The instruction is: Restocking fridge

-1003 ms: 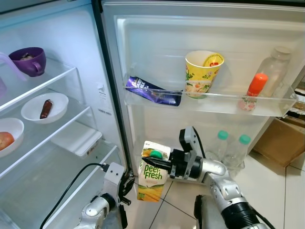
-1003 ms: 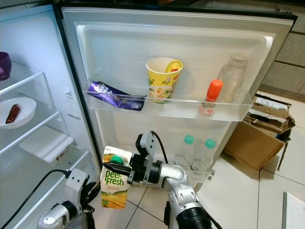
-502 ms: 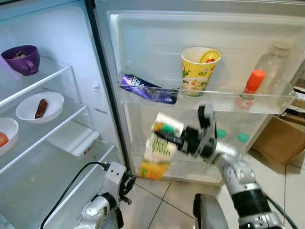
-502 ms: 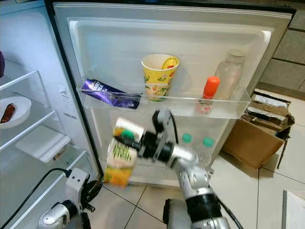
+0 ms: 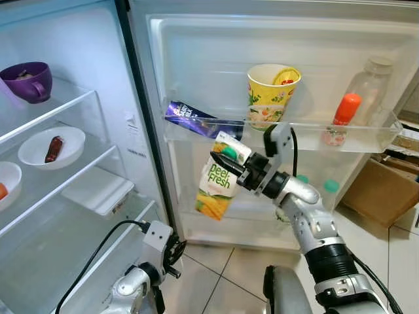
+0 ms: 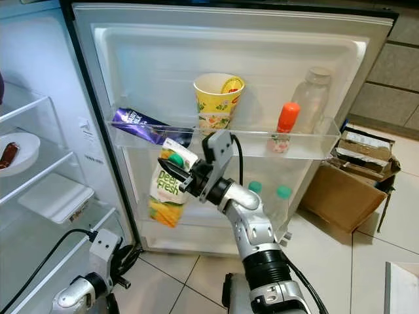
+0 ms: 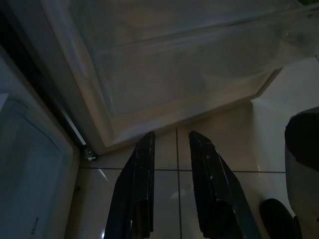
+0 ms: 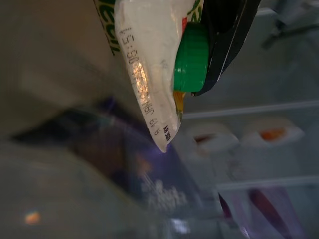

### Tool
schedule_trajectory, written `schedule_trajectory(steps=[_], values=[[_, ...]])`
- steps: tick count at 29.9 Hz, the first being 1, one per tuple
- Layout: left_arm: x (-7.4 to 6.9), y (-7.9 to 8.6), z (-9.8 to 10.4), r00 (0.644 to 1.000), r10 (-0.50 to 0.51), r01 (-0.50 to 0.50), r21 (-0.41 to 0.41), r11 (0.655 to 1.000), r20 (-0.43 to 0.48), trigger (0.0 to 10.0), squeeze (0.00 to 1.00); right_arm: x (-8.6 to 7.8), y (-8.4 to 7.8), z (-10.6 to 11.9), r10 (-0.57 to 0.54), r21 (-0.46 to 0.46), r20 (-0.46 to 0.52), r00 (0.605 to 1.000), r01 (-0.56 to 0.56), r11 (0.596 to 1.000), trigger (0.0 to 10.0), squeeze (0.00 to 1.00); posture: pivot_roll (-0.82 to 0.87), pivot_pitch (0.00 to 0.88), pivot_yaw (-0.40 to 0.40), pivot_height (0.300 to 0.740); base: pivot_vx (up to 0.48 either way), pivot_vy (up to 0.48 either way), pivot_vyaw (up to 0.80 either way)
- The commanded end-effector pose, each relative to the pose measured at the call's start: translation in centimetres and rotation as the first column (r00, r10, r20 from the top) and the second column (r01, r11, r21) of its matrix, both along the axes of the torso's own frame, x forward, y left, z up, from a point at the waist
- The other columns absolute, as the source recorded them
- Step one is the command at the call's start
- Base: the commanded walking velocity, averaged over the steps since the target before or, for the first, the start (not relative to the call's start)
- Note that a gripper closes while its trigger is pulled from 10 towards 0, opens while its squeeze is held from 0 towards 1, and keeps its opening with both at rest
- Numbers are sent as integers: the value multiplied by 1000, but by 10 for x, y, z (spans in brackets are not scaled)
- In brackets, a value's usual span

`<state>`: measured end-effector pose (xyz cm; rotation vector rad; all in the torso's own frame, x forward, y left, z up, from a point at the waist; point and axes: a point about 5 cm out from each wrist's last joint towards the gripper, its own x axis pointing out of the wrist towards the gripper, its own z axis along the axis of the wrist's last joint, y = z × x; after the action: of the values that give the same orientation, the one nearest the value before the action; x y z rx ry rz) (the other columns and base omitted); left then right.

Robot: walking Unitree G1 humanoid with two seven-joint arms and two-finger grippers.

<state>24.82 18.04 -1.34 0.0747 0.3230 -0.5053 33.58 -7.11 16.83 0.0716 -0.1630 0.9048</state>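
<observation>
A white and yellow juice carton (image 5: 218, 178) with a green cap (image 8: 192, 57) hangs tilted in front of the open fridge door. My right gripper (image 5: 227, 157) is shut on the carton's top, just below the upper door shelf (image 5: 366, 140) and beside the purple snack pack (image 5: 200, 122). The right wrist view has a black finger (image 8: 229, 30) pressed against the cap. My left arm (image 5: 141, 282) hangs low by the fridge's bottom edge. Its gripper (image 7: 172, 134) points at the floor tiles, fingers slightly apart and holding nothing.
The upper door shelf also holds a yellow paper cup (image 5: 271, 95), an orange-capped bottle (image 5: 342, 118) and a clear bottle (image 5: 372, 85). Two green-capped bottles (image 5: 330, 188) stand in the lower door shelf. Inside the fridge are a purple cup (image 5: 29, 80), bowls (image 5: 54, 145) and a white tray (image 5: 98, 190). A cardboard box (image 5: 383, 193) sits on the floor at the right.
My right arm has raised the carton from near floor level to just under the upper door shelf. The left arm stays low.
</observation>
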Motion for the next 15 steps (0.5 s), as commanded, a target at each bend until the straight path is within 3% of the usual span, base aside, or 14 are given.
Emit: schedule_trajectory(steps=[1, 15], values=[[-3, -1, -2, 1000, 2, -2, -9, 1000, -3, 10000, 0, 2, -1, -3, -39, -39, 8, 999, 40, 998, 10000, 0, -48, 27, -47, 375, 0, 0, 0], [-4, -2, -3, 1000, -5, 5, -11, 1000, -5, 10000, 0, -17, 18, -33, -20, -130, 100, 995, 33, 991, 10000, 0, -49, 43, -48, 375, 0, 0, 0]])
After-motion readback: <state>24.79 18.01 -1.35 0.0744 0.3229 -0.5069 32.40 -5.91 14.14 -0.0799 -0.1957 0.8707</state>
